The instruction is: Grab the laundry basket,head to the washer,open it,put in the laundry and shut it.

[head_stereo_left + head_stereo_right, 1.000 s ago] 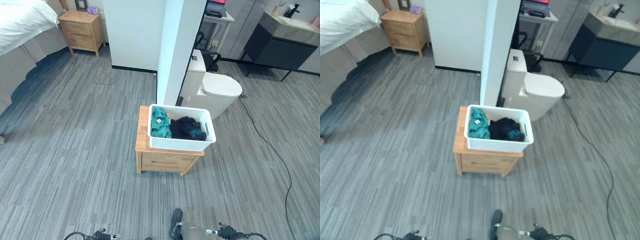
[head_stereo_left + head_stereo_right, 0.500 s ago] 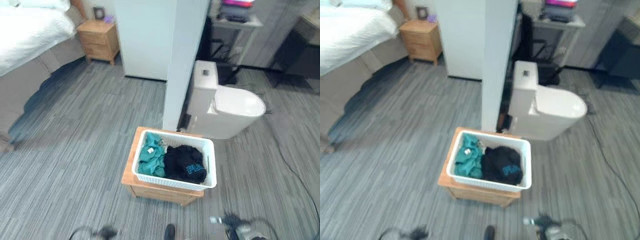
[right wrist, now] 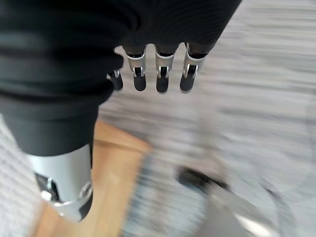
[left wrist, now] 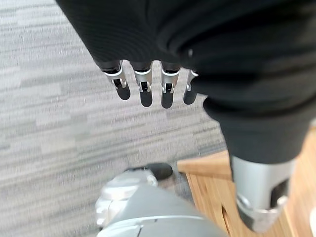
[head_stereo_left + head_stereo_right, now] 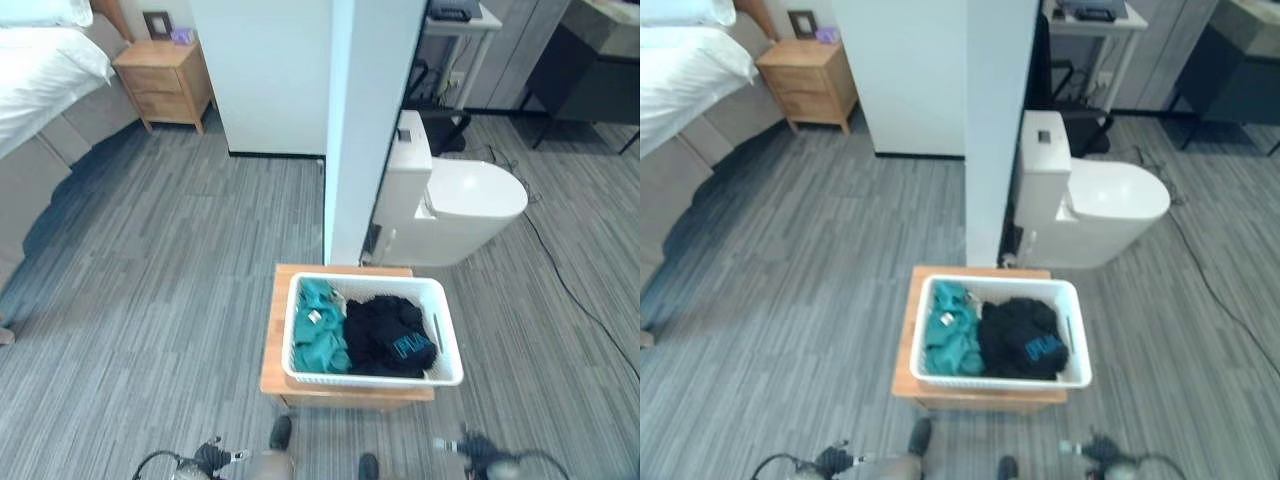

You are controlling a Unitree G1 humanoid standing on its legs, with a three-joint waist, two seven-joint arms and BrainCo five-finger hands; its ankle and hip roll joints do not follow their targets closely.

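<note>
- Our left hand [image 4: 148, 89] and right hand [image 3: 158, 74] hang with fingers straight and empty, ready for the grab.
- The basket [image 5: 372, 375], holding laundry [image 5: 385, 335], sits on a stand [image 5: 275, 350] just ahead, within reach.
</note>
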